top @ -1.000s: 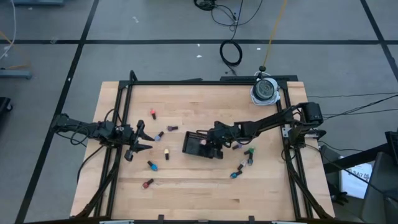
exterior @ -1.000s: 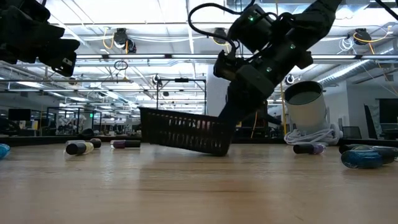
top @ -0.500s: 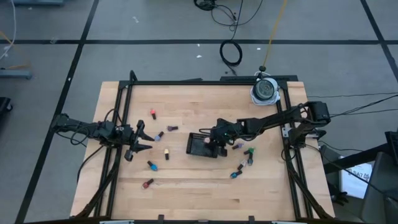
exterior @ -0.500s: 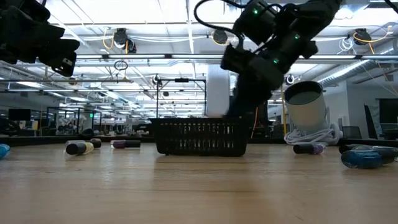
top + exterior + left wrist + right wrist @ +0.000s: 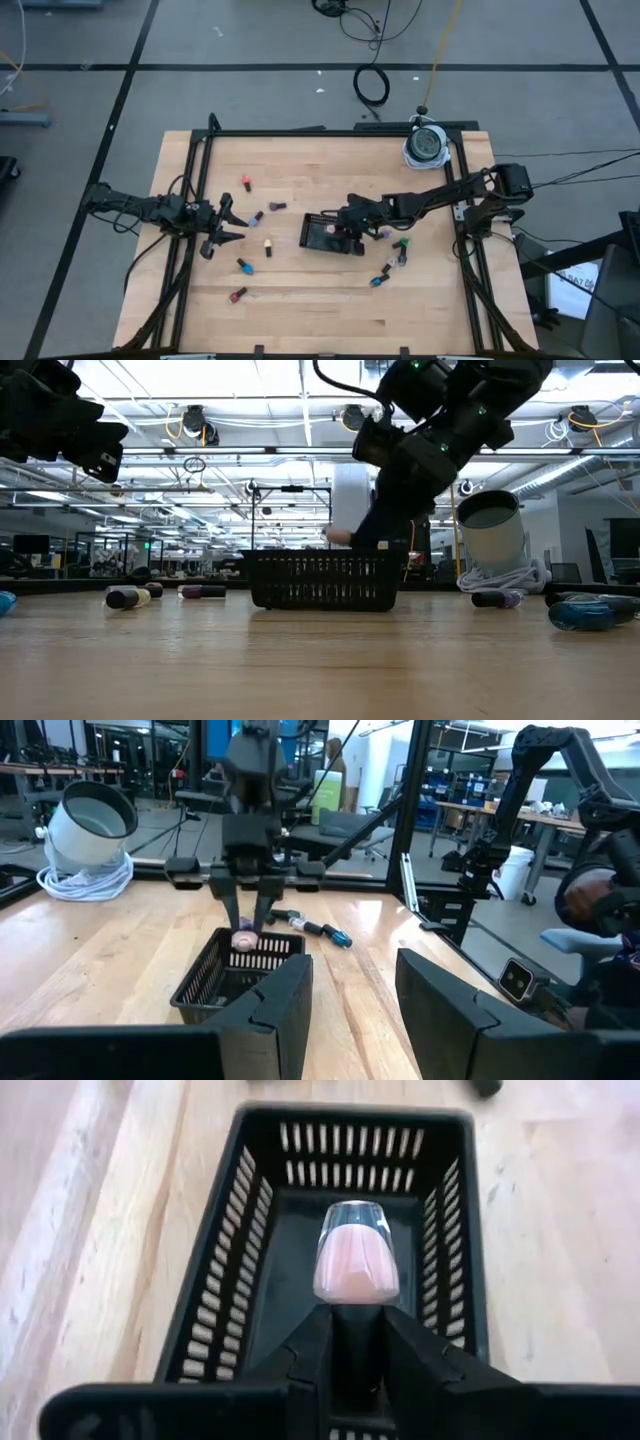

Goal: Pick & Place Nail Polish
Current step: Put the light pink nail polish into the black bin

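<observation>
The right gripper (image 5: pixel 355 1342) hangs over the black mesh tray (image 5: pixel 325 235) near the middle of the counter (image 5: pixel 300 300), its fingers pinching a pink nail polish bottle (image 5: pixel 356 1266) by the dark cap — above the tray's rim. The left gripper (image 5: pixel 222 231) waits by the counter's left edge, fingers spread. Other bottles (image 5: pixel 243 266) lie scattered on both sides of the tray.

The right arm is stretched toward the middle of the table, its gripper (image 5: pixel 345 225) pointed down with fingers (image 5: pixel 310 1345) clamped together. The left gripper (image 5: pixel 232 222) is held half-open at the table's left side.
</observation>
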### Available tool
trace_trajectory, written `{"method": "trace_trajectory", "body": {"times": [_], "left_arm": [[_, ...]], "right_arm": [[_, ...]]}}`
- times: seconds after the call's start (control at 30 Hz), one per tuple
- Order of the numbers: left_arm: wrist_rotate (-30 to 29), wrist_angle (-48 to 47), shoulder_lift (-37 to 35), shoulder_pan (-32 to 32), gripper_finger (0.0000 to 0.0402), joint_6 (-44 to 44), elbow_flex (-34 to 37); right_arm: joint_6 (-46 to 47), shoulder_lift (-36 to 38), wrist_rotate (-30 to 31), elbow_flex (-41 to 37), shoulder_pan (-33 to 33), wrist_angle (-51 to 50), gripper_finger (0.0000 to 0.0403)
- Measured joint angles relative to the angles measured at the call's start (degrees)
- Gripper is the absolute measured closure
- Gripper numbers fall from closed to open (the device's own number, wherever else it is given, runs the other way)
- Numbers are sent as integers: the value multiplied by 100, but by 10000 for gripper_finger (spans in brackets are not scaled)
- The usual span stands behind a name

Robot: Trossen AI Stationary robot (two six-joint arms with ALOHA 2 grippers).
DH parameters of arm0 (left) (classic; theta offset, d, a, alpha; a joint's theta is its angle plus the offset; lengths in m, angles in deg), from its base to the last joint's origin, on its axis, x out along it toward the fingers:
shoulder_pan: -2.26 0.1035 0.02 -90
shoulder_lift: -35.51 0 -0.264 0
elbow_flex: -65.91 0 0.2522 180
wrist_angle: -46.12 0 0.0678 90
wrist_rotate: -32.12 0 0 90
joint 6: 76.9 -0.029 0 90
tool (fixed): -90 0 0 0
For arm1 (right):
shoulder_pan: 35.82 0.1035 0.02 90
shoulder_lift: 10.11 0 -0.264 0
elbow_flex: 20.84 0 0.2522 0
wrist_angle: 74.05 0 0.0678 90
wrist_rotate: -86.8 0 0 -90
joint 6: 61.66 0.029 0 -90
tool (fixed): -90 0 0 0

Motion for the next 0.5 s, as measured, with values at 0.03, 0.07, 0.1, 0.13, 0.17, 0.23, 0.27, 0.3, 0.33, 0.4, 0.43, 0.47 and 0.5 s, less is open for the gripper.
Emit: {"method": "trace_trajectory", "body": {"times": [0.03,0.07,0.1,0.13,0.17,0.23,0.27,0.3,0.33,0.4,0.43,0.47,0.5], "left_arm": [[0,3,2,0,256,0,0],[0,7,0,0,256,0,0],[-2,6,0,-2,256,-2,0],[0,4,0,0,256,0,0],[0,6,0,0,256,0,0],[0,7,0,0,256,0,0],[-1,7,0,0,256,-1,0],[0,6,0,0,256,-1,0],[0,7,0,0,256,0,0],[0,4,0,0,256,0,0],[0,6,1,0,256,0,0],[-1,7,0,0,256,0,0],[-2,5,0,0,256,0,-2]], "right_arm": [[43,1,-8,-3,5,55,347],[56,7,-6,3,19,130,347],[63,13,-7,12,23,136,347],[64,17,-4,14,23,119,347],[86,17,-5,12,23,99,347],[176,11,-2,9,23,100,347],[221,11,6,9,23,128,347],[245,11,4,9,25,158,347],[253,11,6,9,30,169,347],[253,11,17,8,56,158,347],[246,11,19,7,62,183,347],[241,11,19,7,72,223,347],[241,11,21,7,83,252,347]]}}
